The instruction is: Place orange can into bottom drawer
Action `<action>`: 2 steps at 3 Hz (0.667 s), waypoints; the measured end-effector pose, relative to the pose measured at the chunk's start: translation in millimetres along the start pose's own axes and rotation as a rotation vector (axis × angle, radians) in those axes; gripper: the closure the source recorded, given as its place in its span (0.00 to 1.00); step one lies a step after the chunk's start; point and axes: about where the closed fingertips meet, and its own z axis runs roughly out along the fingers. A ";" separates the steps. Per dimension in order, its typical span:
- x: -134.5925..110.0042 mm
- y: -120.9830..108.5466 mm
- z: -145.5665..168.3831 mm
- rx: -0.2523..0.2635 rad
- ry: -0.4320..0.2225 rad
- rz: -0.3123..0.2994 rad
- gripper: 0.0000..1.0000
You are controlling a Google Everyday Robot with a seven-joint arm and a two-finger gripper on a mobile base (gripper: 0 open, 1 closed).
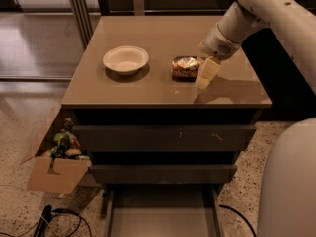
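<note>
**Item: orange can (pixel 185 67).** Lies on its side on the worktop (pixel 148 90), right of centre and well apart from the bottom drawer (pixel 163 211).

**Item: gripper (pixel 207 74).** Hangs low over the worktop at the can's right end, angled down toward the front edge. It is open; whether it touches the can cannot be told.

**Item: bottom drawer.** Pulled out at floor level, its grey floor showing. Two closed drawers (pixel 163 138) sit between it and the worktop.

**Item: white bowl (pixel 125 59).** Stands to the left of the can with a clear gap between them.

**Item: cardboard box (pixel 54 174).** Sits on the floor at the cabinet's left side, holding mixed goods.

**Risks, as judged:**
- The can is round and lying flat, so an off-centre touch at its end is likely to roll or spin it. To the left it would reach the bowl, and forward it would go over the edge.
- A shiny curved wall gives little hold, so a shallow or skewed grip could slip during the lift.
- The way down passes the worktop's front lip and both closed fronts. Swinging in too close could knock the can loose.
- A release from too high may let the can bounce or roll out of the shallow tray.
</note>
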 end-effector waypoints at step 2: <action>0.0 0.2 1.3 -0.002 0.001 0.000 0.39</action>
